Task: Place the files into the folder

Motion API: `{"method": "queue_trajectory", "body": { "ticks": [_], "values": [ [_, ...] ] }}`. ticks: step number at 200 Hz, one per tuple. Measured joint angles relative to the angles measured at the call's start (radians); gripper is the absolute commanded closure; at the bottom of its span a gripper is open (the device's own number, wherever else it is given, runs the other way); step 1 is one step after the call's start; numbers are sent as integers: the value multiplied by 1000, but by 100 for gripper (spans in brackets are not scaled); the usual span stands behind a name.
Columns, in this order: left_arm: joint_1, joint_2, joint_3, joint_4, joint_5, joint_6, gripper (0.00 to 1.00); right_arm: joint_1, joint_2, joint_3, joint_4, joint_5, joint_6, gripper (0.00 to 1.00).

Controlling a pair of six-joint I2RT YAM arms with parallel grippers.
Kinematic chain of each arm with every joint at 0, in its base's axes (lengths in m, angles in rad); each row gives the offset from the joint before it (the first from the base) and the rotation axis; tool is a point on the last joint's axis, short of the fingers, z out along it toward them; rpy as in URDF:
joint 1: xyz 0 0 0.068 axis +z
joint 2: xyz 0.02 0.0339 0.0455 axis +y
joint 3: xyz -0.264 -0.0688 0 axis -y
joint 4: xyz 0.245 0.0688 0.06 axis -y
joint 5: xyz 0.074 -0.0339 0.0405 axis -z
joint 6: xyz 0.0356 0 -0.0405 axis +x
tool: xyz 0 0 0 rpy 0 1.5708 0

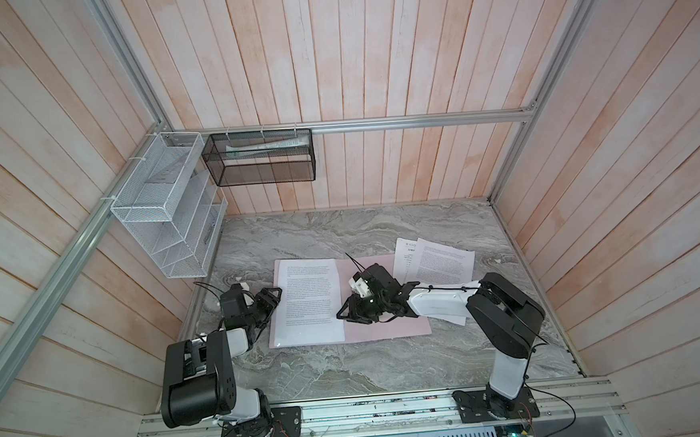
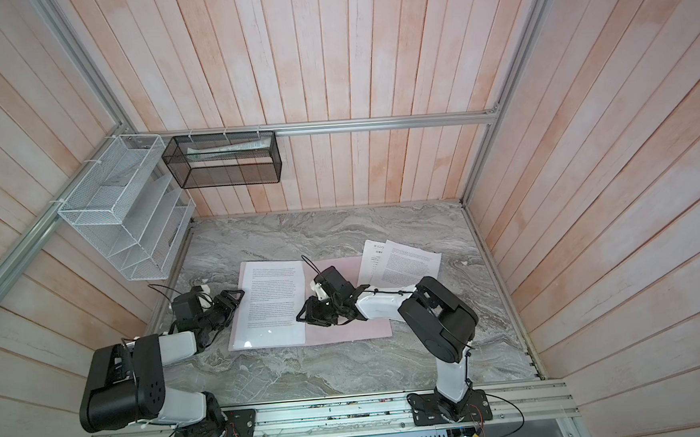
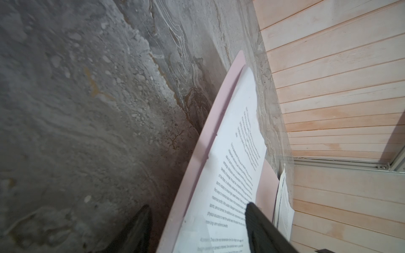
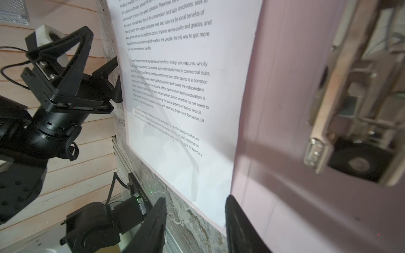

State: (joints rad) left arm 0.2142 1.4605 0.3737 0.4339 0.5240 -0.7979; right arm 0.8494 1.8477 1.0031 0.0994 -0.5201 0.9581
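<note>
Pink card folder [image 1: 388, 327] lies open at mid-frame on the marble table [image 1: 349, 369] in both top views. One printed sheet [image 1: 309, 297] lies flat on its left-hand half, its edges just inside the card. My right gripper [image 1: 343, 315] hangs at that sheet's right edge, fingers parted, gripping nothing. My left gripper [image 1: 276, 301] stands wide, straddling the folder's left edge without closing on it. Two more sheets [image 1: 442, 264] overlap each other at the folder's upper right corner. Bare marble runs above and below the folder.
</note>
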Motion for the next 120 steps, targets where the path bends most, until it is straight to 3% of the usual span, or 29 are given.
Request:
{"method": "queue_trajectory", "body": {
  "ticks": [50, 120],
  "values": [
    [-1, 0, 0, 0, 0, 0, 31, -15, 33, -4, -1, 7, -28, 77],
    [-1, 20, 0, 1, 0, 0, 31, -35, 100, 13, 40, 6, -34, 78]
  ]
}}
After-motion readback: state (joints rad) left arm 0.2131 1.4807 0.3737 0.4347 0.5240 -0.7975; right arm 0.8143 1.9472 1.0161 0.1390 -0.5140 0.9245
